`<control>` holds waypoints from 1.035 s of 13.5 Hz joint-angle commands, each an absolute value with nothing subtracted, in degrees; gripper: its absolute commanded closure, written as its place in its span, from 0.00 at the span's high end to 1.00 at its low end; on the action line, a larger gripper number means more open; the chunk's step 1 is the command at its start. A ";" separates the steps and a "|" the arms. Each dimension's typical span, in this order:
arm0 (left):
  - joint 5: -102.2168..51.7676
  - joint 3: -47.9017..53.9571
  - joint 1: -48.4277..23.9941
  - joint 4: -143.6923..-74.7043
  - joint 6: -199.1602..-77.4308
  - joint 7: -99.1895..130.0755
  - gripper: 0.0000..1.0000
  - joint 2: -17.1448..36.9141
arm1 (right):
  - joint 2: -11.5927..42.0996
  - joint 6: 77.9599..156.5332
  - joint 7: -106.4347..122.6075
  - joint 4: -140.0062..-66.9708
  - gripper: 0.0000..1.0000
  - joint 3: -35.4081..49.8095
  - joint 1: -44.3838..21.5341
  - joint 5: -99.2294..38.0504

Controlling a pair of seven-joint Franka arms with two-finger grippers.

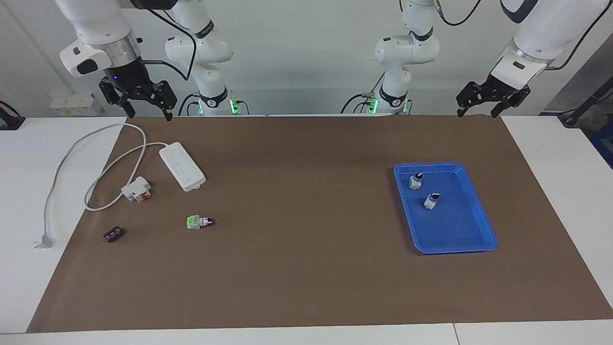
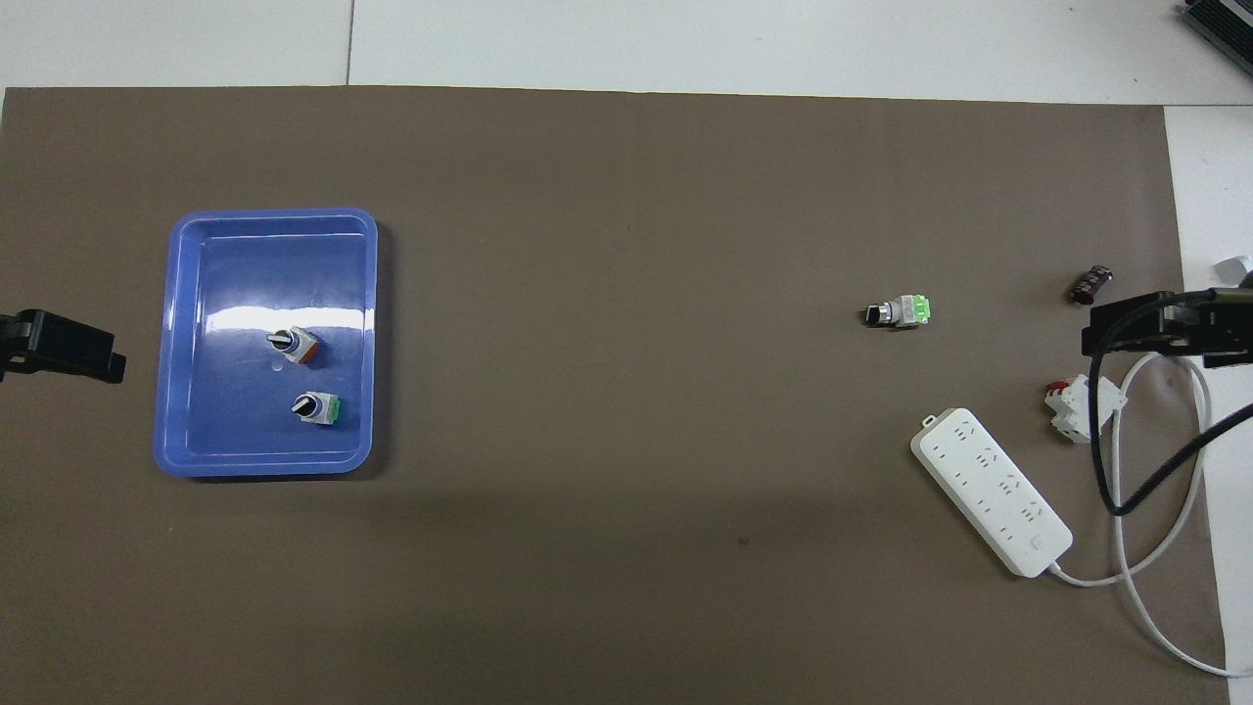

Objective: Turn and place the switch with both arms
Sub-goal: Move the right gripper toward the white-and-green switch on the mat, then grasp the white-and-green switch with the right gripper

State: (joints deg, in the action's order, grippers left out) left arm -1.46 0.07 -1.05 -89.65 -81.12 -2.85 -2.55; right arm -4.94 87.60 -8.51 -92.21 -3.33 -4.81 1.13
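Both arms wait raised at their own edge of the worktop [image 1: 306,287]: the right tool [image 1: 143,98] hangs about midway along the brown mat's edge at the right arm's end, its fingers spread apart and holding nothing, and the left tool [image 1: 493,98] hangs about midway along the edge at the left arm's end, likewise spread and empty. Nearest the robots at the right arm's end lie a white power strip [image 1: 182,166] with its looping cable and, beside it, a white-and-red block [image 1: 136,189]. Farther again lies the switch [image 1: 199,221], on its side on the bare mat, green block toward the right arm's end and black knob pointing toward the middle of the worktop; a small dark piece [image 1: 114,234] sits well apart from it, a little farther out. Toward the left arm's end is a blue tray [image 1: 483,211] with two similar switches standing in it, knobs up. The step in hand looks like the first reach, and the right arm is the closer one. It would do well to come straight down across the silvery middle, clear of the power strip, gripping so the green end stays free for the left tool to take during the turn.
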 commanded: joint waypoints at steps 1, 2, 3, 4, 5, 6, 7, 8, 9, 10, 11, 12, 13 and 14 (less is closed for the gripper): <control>-0.70 0.35 -0.62 -91.23 -81.12 -2.72 1.00 -4.04 | -5.71 87.54 -9.41 -92.55 1.00 -2.99 -4.48 0.44; -0.62 0.35 -0.62 -91.23 -81.12 -2.72 1.00 -4.04 | -5.71 87.89 -9.23 -92.64 1.00 -2.99 -4.48 0.44; -0.70 0.44 -0.62 -91.23 -81.12 -2.72 1.00 -4.04 | -5.71 88.41 -8.79 -92.64 1.00 -2.99 -4.57 0.44; -0.70 0.35 -0.62 -91.23 -81.12 -2.72 1.00 -4.04 | -5.63 90.25 -8.09 -93.59 1.00 -2.90 -4.48 0.44; -0.70 0.35 -0.62 -91.23 -81.12 -2.72 1.00 -4.04 | -5.71 92.35 -5.91 -95.00 1.00 -2.99 -4.57 0.44; -0.70 0.44 -0.62 -91.23 -81.12 -2.72 1.00 -4.04 | -5.54 93.16 -2.84 -95.27 1.00 -2.99 -4.14 0.44; -0.70 0.35 -0.62 -91.23 -81.12 -2.72 1.00 -4.04 | -4.75 94.30 -1.51 -95.19 1.00 -2.99 -3.70 0.44; -0.70 0.44 -0.62 -91.23 -81.12 -2.72 1.00 -4.04 | -3.79 96.57 -1.23 -95.45 1.00 -2.99 -3.52 0.35; -0.70 0.35 -0.62 -91.23 -81.12 -2.72 1.00 -4.04 | -2.30 97.98 -0.19 -95.45 1.00 -2.99 -3.52 -0.61; -0.70 0.44 -0.62 -91.23 -81.12 -2.72 1.00 -4.04 | -1.50 100.61 1.83 -96.67 1.00 -3.08 -3.52 -1.49; -0.70 0.35 -0.62 -91.23 -81.12 -2.72 1.00 -4.04 | -0.28 102.72 4.80 -98.25 1.00 -2.99 -3.52 -1.58; -0.70 0.44 -0.62 -91.23 -81.12 -2.72 1.00 -4.04 | 2.17 104.48 9.45 -98.61 1.00 -3.08 -3.08 -1.84; -0.70 0.35 -0.62 -91.23 -81.12 -2.72 1.00 -4.04 | 4.98 106.59 14.10 -98.61 1.00 -3.08 -2.64 -2.37; -0.70 0.35 -0.62 -91.23 -81.12 -2.72 1.00 -4.04 | 7.36 107.92 16.06 -98.70 1.00 -3.08 -2.55 -2.46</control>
State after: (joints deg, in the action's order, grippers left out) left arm -1.46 0.07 -1.05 -89.65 -81.12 -2.85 -2.55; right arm 3.20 105.10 10.21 -98.56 -3.48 -3.92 -1.08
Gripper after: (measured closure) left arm 0.000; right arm 0.000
